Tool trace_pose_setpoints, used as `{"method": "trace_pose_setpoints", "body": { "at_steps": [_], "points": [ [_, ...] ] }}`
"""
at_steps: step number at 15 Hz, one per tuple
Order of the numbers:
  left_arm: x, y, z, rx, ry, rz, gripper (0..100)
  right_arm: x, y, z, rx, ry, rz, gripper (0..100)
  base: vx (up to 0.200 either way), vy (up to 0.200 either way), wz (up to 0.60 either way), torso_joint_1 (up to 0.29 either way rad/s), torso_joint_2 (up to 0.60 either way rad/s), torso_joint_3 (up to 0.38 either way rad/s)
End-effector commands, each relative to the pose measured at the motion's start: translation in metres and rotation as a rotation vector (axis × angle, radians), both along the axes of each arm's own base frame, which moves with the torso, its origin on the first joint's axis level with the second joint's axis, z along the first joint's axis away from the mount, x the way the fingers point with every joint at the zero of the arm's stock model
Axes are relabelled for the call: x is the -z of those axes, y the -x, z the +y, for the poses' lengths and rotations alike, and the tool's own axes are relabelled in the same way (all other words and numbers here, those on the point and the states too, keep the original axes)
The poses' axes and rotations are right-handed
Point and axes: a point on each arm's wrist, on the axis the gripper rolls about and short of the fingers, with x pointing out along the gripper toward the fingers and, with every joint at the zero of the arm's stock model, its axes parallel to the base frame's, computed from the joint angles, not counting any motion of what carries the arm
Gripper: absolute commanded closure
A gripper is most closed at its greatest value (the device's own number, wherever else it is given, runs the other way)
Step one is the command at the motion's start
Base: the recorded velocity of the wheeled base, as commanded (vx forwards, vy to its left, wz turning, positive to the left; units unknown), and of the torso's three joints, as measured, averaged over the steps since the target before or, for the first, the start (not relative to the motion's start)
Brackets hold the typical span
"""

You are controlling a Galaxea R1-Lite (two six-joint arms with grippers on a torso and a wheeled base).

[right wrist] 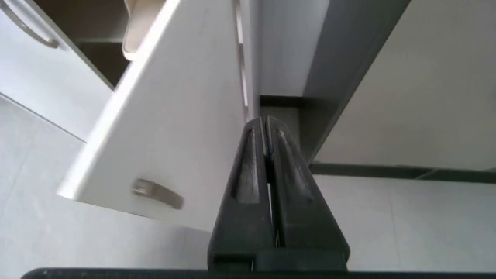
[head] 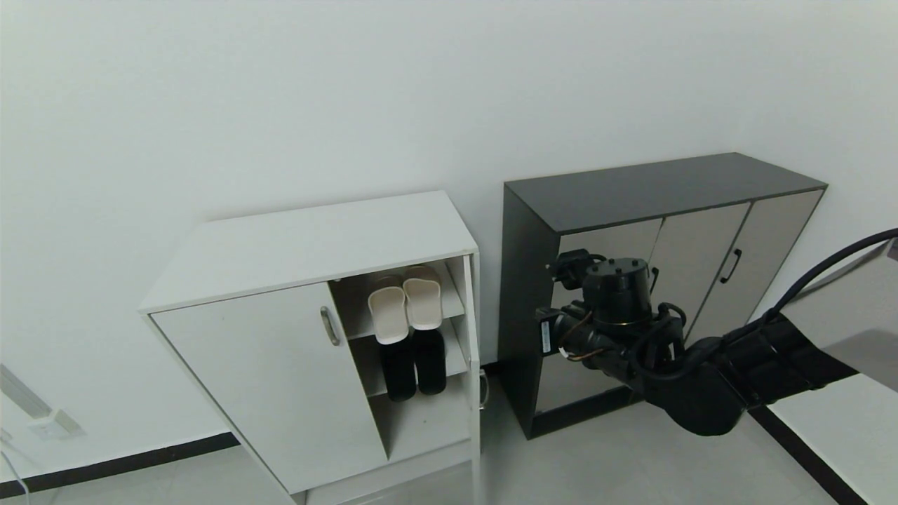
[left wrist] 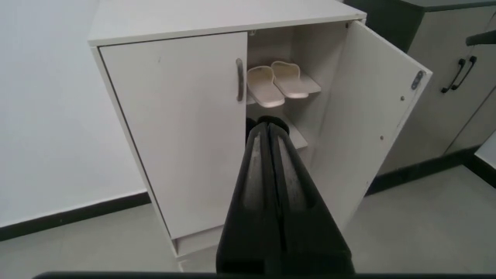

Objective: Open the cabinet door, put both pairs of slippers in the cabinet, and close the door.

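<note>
Since white slippers [head: 405,312] & black slippers [head: 415,365] sit in the cabinet [head: 309,245], rt claw [right wrist: 267,124], clenched empty by the open door [right wrist: 178,116], should push near its handle [right wrist: 157,194].

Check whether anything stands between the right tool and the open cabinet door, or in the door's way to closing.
Nothing visible does. The right tool is close to the outer face of the open door, with no object between. The white slippers and black slippers lie inside the cabinet.
</note>
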Motion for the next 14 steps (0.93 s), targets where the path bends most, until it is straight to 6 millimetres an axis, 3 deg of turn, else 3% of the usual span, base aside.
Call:
{"method": "trace_pose_setpoints", "body": {
  "at_steps": [1,7,14],
  "points": [
    [0.0000,0.0000,0.0000,-0.001,0.000,0.000,100,0.0021,0.0007,0.0018,-0.005,0.006,0.002,100,0.000,0.000,0.00,0.000,0.00,0.000],
    [0.0000,0.0000,0.0000,-0.001,0.000,0.000,100,0.0034,0.0018,0.0011,-0.019,0.037,-0.008,100,0.000,0.000,0.60,0.002,0.00,0.001],
    [0.0000,0.0000,0.0000,-0.001,0.002,0.000,100,0.0029,0.0003,-0.0010,-0.015,0.050,-0.036,100,0.000,0.000,0.00,0.000,0.00,0.000]
  ]
}}
